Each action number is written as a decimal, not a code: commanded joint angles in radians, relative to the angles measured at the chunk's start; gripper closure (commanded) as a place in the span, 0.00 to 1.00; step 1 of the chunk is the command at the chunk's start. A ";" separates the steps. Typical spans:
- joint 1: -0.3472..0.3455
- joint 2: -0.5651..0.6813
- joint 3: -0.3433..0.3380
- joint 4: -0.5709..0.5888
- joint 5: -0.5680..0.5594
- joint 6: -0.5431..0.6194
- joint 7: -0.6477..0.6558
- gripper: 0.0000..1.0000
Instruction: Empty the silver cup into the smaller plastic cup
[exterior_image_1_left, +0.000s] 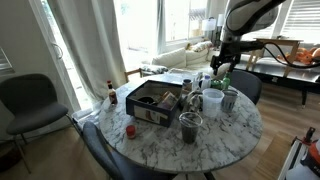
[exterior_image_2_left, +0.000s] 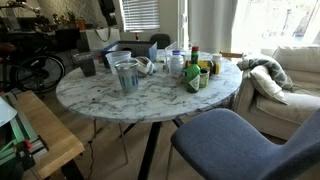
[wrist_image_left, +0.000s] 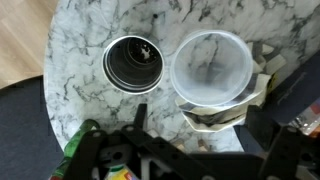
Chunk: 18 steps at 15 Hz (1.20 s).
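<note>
The pincer (exterior_image_1_left: 221, 70) hangs with its jaws spread wide and nothing between them, over the 2 o'clock part of the round marble table (exterior_image_1_left: 150, 145). In the wrist view the silver cup (wrist_image_left: 133, 62) stands upright at the pincer's 11 o'clock, mouth up and dark inside. The wider whitish plastic cup (wrist_image_left: 212, 68) sits just beside it at its 3 o'clock. In an exterior view the smaller plastic cup (exterior_image_1_left: 190, 125) stands apart from that pair, at about 7 o'clock of the whitish cup, with a dark open box (exterior_image_1_left: 150, 100) at its 10 o'clock.
</note>
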<state>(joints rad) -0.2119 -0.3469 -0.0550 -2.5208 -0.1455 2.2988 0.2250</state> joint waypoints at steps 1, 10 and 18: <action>-0.045 0.105 0.007 0.029 -0.077 0.013 0.137 0.00; -0.034 0.273 -0.028 0.066 -0.052 -0.025 0.433 0.00; -0.023 0.351 -0.087 0.108 0.085 0.008 0.475 0.00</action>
<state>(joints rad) -0.2512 -0.0371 -0.1126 -2.4369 -0.1029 2.2869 0.6740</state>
